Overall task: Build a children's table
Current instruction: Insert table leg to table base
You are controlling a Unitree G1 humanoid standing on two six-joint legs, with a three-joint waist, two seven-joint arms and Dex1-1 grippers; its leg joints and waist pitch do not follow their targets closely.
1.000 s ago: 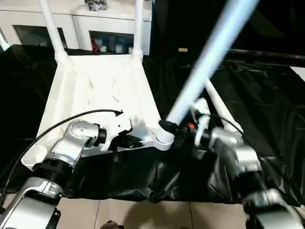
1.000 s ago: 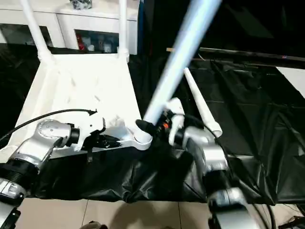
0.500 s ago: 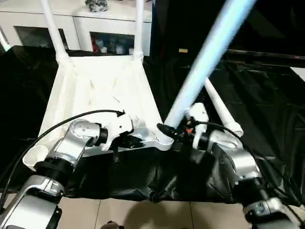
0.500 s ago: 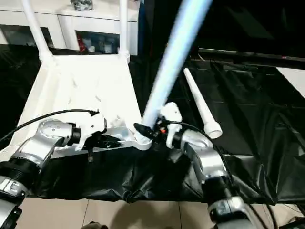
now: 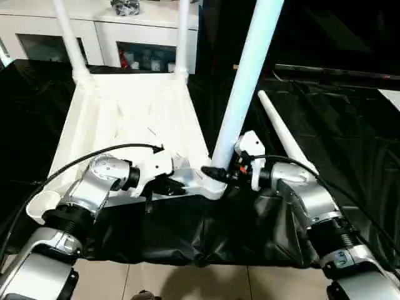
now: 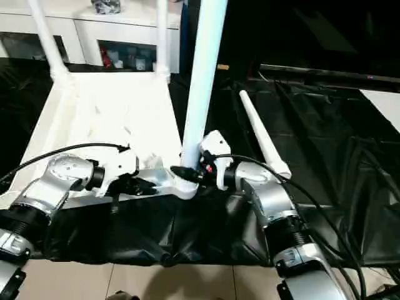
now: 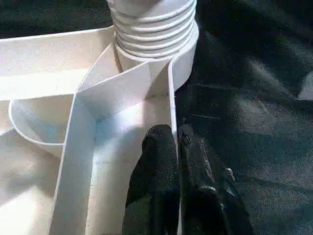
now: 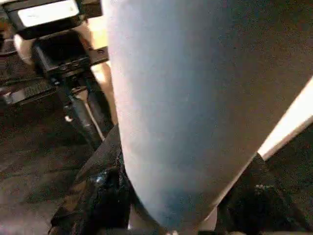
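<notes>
Right tool [image 5: 220, 175], head views: clamped on the base of a leg [image 5: 247, 78] standing near upright in the near corner socket [image 5: 214, 186] of the upturned table top [image 5: 134, 119] on the black-draped surface [image 5: 350, 125]. Two legs are seated at the far corners; a spare leg [image 5: 284, 134] lies alongside.

Left wrist view: left tool [image 7: 177, 142] pinched narrow on the top's rim, bracing it.

Right wrist view: leg fills the grip. Judgement: hold it plumb, press straight down. No containers noted.
</notes>
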